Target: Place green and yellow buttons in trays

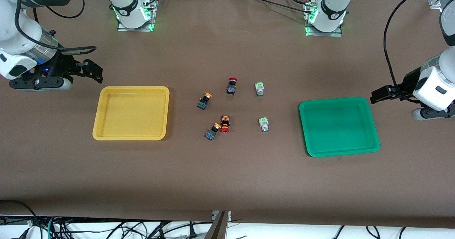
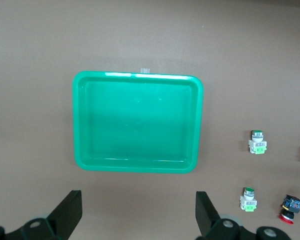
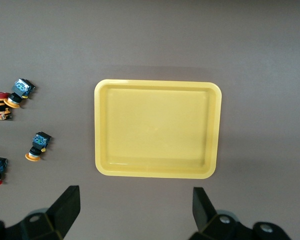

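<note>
Both tools hang in the air with fingers spread wide, holding nothing. Right tool point(image 1: 90, 70) is above bare desk point(image 1: 227, 182) at the right arm's end, just beside the yellow tray point(image 1: 130, 113); left tool point(image 1: 382, 94) is above the desk at the left arm's end, just beside the green tray point(image 1: 338, 126). Each tray is empty.

All six buttons lie on the desk between the two trays, well apart from either tool. Nearest the front camera are one yellow button point(image 1: 213, 131), touching a red button point(image 1: 225, 123), and one green button point(image 1: 263, 123). Farther off lie the second yellow button point(image 1: 204, 101), the second green button point(image 1: 259, 89) and the second red button point(image 1: 231, 85). The count: two yellow, two green, two red, two trays.
</note>
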Robot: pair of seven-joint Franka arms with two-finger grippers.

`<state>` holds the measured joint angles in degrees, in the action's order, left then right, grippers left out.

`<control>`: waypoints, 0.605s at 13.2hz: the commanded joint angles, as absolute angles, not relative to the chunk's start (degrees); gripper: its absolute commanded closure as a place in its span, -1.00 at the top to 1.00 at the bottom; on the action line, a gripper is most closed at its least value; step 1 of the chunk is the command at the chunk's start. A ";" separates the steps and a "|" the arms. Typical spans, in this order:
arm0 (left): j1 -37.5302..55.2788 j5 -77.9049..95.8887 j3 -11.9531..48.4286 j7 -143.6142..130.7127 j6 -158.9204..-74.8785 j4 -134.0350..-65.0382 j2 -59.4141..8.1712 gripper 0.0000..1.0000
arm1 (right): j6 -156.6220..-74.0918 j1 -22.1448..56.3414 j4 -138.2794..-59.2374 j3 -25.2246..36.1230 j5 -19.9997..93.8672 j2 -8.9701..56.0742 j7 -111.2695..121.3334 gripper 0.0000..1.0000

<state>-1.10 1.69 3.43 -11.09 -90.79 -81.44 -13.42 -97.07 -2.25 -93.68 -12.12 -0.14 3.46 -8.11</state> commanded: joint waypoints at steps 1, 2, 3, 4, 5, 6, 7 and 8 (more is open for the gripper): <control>-0.97 0.70 3.52 -10.37 -89.74 -79.63 -14.33 1.00 | -96.32 -2.81 -93.68 -12.57 -0.09 3.69 -8.78 0.99; -0.97 0.79 3.60 -10.37 -89.74 -79.72 -14.33 1.00 | -95.81 -2.90 -93.52 -12.57 0.09 3.87 -8.61 0.99; -0.97 0.79 3.52 -10.46 -89.74 -79.72 -14.24 1.00 | -95.89 -2.73 -92.56 -12.57 -0.09 3.87 -8.44 0.99; -0.97 0.79 3.60 -10.46 -89.74 -79.72 -14.33 1.00 | -96.15 -2.55 -92.20 -12.74 -0.09 3.95 -8.96 0.99; -0.88 0.79 3.60 -10.46 -89.74 -79.72 -14.33 1.00 | -96.59 -2.64 -92.28 -12.74 0.09 3.96 -8.44 0.99; -0.97 0.79 3.52 -10.46 -89.74 -79.63 -14.24 1.00 | -97.20 -2.55 -92.20 -12.83 0.52 4.39 -8.35 0.99; -1.05 0.79 3.52 -10.46 -89.74 -79.63 -14.24 1.00 | -99.64 -2.29 -92.20 -13.09 0.61 5.35 -8.35 0.99; -1.05 0.79 3.52 -10.46 -89.74 -79.63 -14.24 1.00 | -101.32 -1.33 -92.20 -13.18 0.70 6.84 -8.35 0.99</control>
<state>-1.10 1.69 3.46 -11.09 -90.79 -81.44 -13.44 -99.04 -2.11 -93.47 -12.56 -0.06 4.15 -8.31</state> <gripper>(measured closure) 0.000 0.000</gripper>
